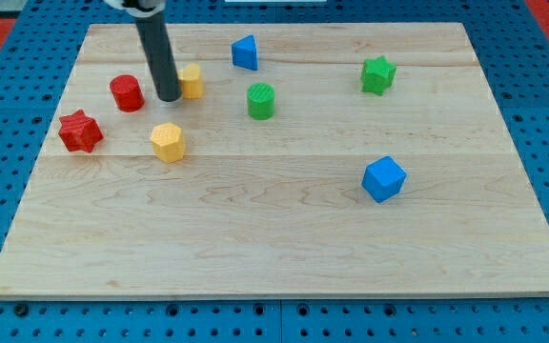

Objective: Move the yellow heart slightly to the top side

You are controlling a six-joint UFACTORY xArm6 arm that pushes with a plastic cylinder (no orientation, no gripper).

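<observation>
The yellow heart (pixel 192 81) lies near the view's top left of the wooden board (pixel 284 238). My tip (pixel 169 96) stands right beside it, on its left and slightly lower, and seems to touch it. The rod partly hides the heart's left edge. A yellow hexagon block (pixel 169 142) lies just below my tip.
A red cylinder (pixel 127 92) is left of my tip and a red star (pixel 80 131) is further left and lower. A blue triangle-like block (pixel 245 52) and a green cylinder (pixel 261 100) lie right of the heart. A green star (pixel 378 74) and a blue cube (pixel 383 178) are at the right.
</observation>
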